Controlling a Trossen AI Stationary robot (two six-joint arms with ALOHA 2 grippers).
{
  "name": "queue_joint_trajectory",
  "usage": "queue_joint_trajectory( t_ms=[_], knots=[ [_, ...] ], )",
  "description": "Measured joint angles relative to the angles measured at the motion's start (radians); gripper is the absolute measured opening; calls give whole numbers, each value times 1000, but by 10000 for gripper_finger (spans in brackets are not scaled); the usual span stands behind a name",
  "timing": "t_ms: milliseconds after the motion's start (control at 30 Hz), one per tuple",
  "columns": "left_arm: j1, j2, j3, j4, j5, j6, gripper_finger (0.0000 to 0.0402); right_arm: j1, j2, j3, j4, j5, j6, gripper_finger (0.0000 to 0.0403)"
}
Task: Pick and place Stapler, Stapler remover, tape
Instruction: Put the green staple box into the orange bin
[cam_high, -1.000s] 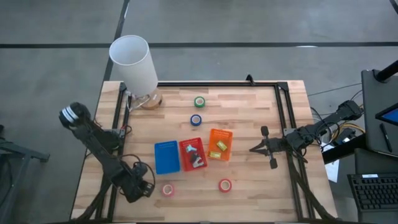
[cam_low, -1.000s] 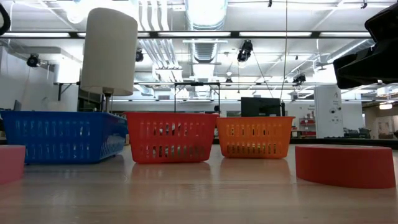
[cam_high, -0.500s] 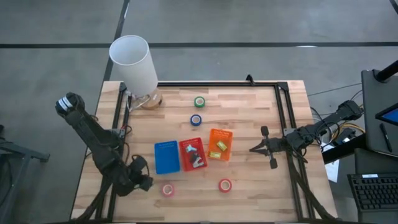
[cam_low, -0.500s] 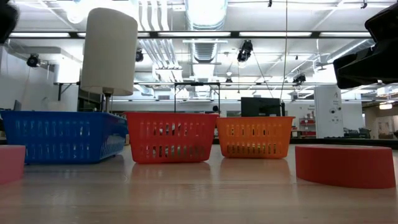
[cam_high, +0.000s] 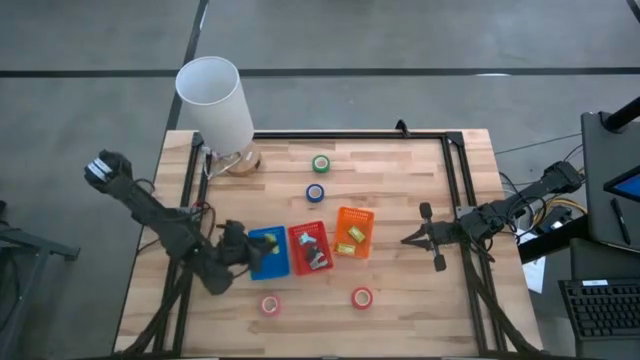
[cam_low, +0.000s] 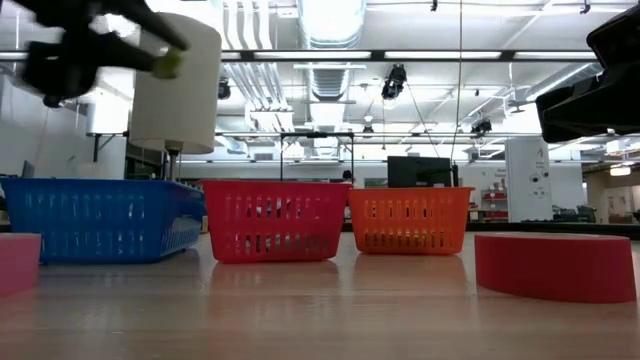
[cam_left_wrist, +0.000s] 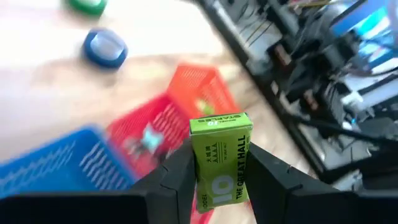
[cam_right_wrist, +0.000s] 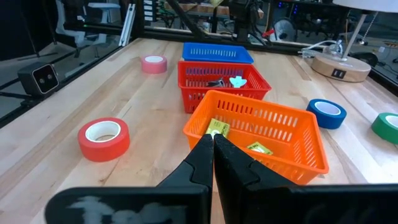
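My left gripper (cam_high: 243, 250) hovers over the left end of the blue basket (cam_high: 270, 252), shut on a small yellow-green staple box (cam_left_wrist: 221, 158). The low view shows this box (cam_low: 168, 65) high above the table. Four tape rolls lie flat on the wood: green (cam_high: 320, 163), blue (cam_high: 315, 192), pink (cam_high: 270, 304) and red (cam_high: 361, 297). Small grey metal pieces, seemingly stapler removers (cam_high: 314, 252), lie in the red basket (cam_high: 308, 232). No stapler shows. My right gripper (cam_high: 408, 240) waits shut at the right, clear of the orange basket (cam_high: 353, 231). My left gripper pinches the staple box by its two long side faces (cam_left_wrist: 200, 163) between the two fingers (cam_left_wrist: 177, 171). The box lies along the fingers, and its far end (cam_left_wrist: 219, 122) sticks out past their tips. It is lifted clear of table and baskets.
A white lamp (cam_high: 218, 105) stands at the far left corner. Yellow-green boxes (cam_high: 350, 240) lie in the orange basket. A black frame (cam_high: 455, 180) runs along the far and side edges. Bare wood lies along the near edge (cam_high: 330, 330).
My left gripper has risen from the near left corner beside the pink tape. It has swung toward the table's right and far side, over the blue basket's left end. It has tipped up from pointing steeply down to nearly level.
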Motion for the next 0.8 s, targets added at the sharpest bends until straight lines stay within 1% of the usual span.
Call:
queue_joint_trajectory(
  t_ms=[100, 167, 233, 300, 467, 533, 633, 800],
  knots=[
    [72, 48, 0, 199, 7, 206, 121, 0, 0, 0, 0, 0, 0, 8],
    [117, 84, 0, 324, 34, 336, 121, 0, 0, 0, 0, 0, 0, 8],
    [161, 119, 0, 430, 72, 432, 122, 0, 0, 0, 0, 0, 0, 8],
    [203, 156, 0, 513, 109, 499, 122, 0, 0, 0, 0, 0, 0, 8],
    [306, 246, 0, 681, 221, 605, 122, 0, 0, 0, 0, 0, 3, 8],
    [341, 282, 7, 722, 270, 636, 122, 0, 0, 0, 0, 0, 3, 8],
    [388, 337, 47, 724, 347, 657, 122, 0, 0, 0, 0, 0, 3, 8],
    [461, 431, 150, 706, 492, 728, 122, 0, 0, 0, 0, 0, 3, 8]
  ],
)
